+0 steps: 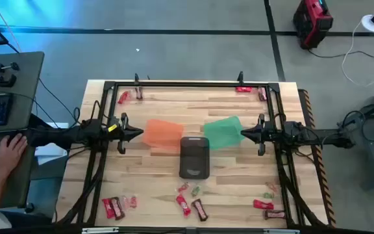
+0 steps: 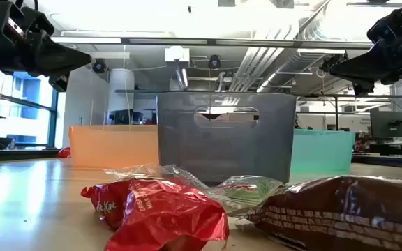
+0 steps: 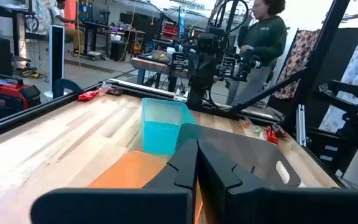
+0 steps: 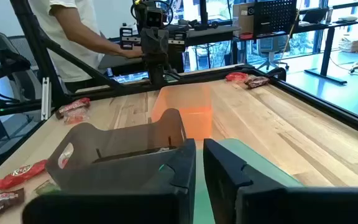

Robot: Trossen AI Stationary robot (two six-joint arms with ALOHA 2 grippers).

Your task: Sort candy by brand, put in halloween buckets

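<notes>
The table is made of light wood with a black frame around it. A grey bucket sits in the middle. An orange bucket is just beside it on one side, and a green bucket is on the other. Candy lies in little groups around the grey bucket. Some red candy is far behind it near one corner, and more near the other. A red candy and a brown bar lie in front of it.

Three buckets, two arms
</notes>
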